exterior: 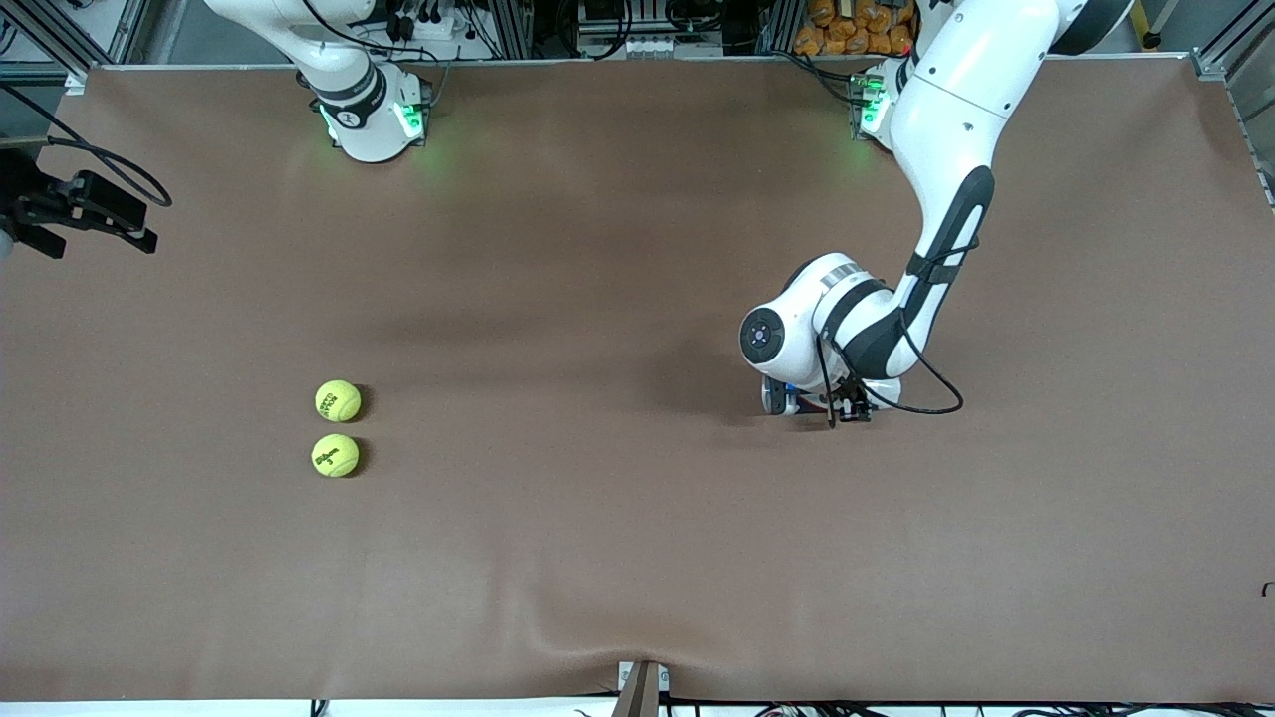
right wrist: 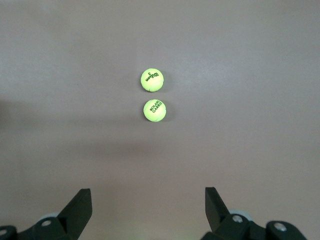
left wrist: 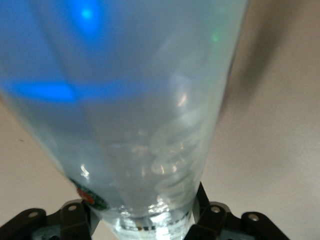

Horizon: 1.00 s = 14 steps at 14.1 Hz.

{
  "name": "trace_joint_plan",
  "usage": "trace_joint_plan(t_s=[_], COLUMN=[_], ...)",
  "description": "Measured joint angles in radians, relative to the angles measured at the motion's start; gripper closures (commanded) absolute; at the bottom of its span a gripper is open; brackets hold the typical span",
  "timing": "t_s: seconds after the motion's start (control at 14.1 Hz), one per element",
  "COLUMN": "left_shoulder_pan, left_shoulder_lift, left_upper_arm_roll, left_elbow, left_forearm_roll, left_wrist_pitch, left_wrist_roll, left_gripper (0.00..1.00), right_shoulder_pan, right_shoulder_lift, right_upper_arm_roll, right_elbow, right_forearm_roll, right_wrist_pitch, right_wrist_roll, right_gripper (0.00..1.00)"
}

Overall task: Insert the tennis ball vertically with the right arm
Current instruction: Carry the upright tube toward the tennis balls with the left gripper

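- While the clear plastic tube (left wrist: pixel 145 125) is already gripped, no ball has gone in yet — the task looks to be at an early stage.
- Left gripper (exterior: pixel 832 398): down at the brown table (exterior: pixel 598 558) toward the left arm's end, its fingers (left wrist: pixel 210 215) clamped on the tube's base. The left wrist view shows the tube rising away from the fingers, see-through, with nothing yellow visible inside. The front view hides most of it under the wrist.
- Right gripper (right wrist: pixel 148 210): fingers spread wide and holding nothing, up in the air at the right arm's end of the table. Its wrist camera looks down on both balls.
- Two yellow tennis balls lie on the table toward the right arm's end, just beside each other without touching — one ball (exterior: pixel 338 401) farther from the front camera, the other ball (exterior: pixel 335 455) nearer.
- Left to do, as I judge it: the right arm must descend, pick a ball, carry it across and drop it down into the tube.
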Motion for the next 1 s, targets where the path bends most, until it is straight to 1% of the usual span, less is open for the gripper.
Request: trace_joint_plan(t_s=[0.14,0.28,0.5,0.64,0.71,1.0], left_shoulder_pan=[-0.001,-0.012,-0.078,-0.132,-0.152,-0.198], left_shoulder_lift=[-0.002,-0.005,-0.007,-0.007,-0.007,0.009], left_upper_arm_roll=[-0.028,-0.064,-0.090,-0.091,-0.091,-0.091], left_elbow=[0.042,0.106,0.199,0.234,0.239,0.238], left_forearm_roll=[-0.039,-0.123,-0.260,-0.341,-0.363,-0.376], left_wrist_pitch=[0.001,0.004,0.052,0.137,0.195,0.468], left_wrist_roll=[-0.009,-0.043,-0.167,-0.276,-0.340,-0.570], left_gripper=[0.28,0.27,0.27,0.27,0.27,0.27], right_shoulder_pan=[0.000,0.000,0.000,0.000,0.000,0.000], right_shoulder_lift=[0.000,0.000,0.000,0.000,0.000,0.000], right_upper_arm_roll=[0.000,0.000,0.000,0.000,0.000,0.000], right_elbow=[0.000,0.000,-0.001,-0.001,-0.001,-0.001], right_forearm_roll=[0.000,0.000,0.000,0.000,0.000,0.000], right_wrist_pitch=[0.000,0.000,0.000,0.000,0.000,0.000], right_wrist_roll=[0.000,0.000,0.000,0.000,0.000,0.000], right_gripper=[0.00,0.00,0.00,0.00,0.00,0.00])
